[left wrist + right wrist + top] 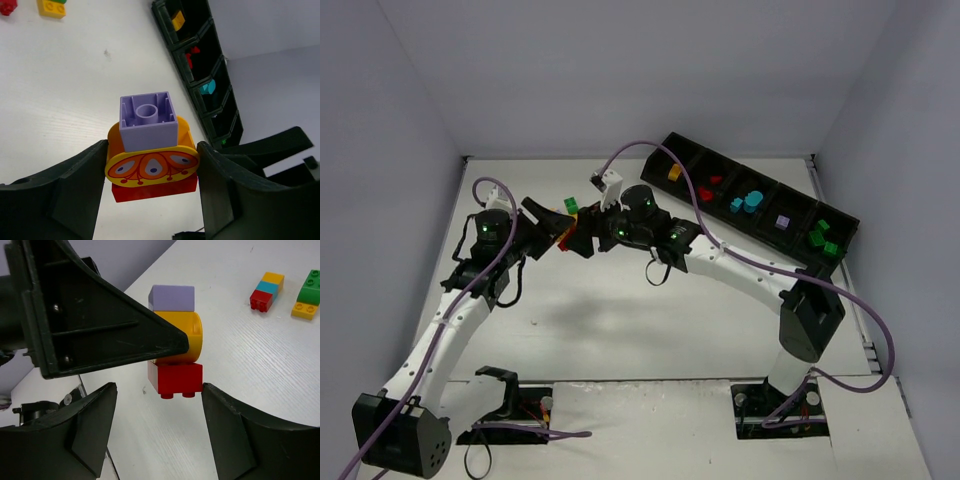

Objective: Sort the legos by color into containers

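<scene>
The left fingers (75, 195) are clamped on a stack (150, 150) of purple, orange and red bricks over the table (60, 90), the right fingers (240, 440) stand apart around its red end, and the tray (695, 152) lies well apart at the far right

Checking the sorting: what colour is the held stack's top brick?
Pale purple plastic brick atop the multicolour stack; best in left wrist view.
</scene>
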`<state>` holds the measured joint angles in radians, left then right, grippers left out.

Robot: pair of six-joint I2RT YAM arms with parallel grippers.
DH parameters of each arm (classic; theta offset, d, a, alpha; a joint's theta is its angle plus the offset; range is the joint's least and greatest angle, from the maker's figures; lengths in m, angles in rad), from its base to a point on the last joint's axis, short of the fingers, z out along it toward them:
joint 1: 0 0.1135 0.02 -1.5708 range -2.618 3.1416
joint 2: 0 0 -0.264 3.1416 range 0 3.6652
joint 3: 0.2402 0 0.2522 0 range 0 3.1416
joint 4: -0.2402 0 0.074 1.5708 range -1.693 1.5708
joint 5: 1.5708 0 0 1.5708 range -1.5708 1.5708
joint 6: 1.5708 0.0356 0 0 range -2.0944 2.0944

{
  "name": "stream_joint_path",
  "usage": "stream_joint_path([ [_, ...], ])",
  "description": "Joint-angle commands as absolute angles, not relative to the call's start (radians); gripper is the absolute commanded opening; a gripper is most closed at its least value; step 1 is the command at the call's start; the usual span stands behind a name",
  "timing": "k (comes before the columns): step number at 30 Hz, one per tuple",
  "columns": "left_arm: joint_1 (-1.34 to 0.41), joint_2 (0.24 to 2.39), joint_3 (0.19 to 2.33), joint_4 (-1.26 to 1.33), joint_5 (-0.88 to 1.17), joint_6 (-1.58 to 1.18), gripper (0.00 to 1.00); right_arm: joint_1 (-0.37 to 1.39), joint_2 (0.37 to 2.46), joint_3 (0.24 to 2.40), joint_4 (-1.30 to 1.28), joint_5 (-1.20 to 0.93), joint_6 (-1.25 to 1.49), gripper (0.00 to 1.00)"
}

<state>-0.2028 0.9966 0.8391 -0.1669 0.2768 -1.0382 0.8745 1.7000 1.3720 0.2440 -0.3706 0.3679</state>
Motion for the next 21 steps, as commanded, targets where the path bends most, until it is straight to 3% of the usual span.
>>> stream_joint_path([
  [1,-0.21,0.971,0.865,-0.023,0.33,-1.006,0.0,0.858,1.672,1.382,0.276,-0.368,0.385,0.65],
  [21,-0.218,0.977,0.841,0.072,0.376,-0.985,0.0,0.827,1.695,1.428,0.282,-0.448,0.374,0.56],
])
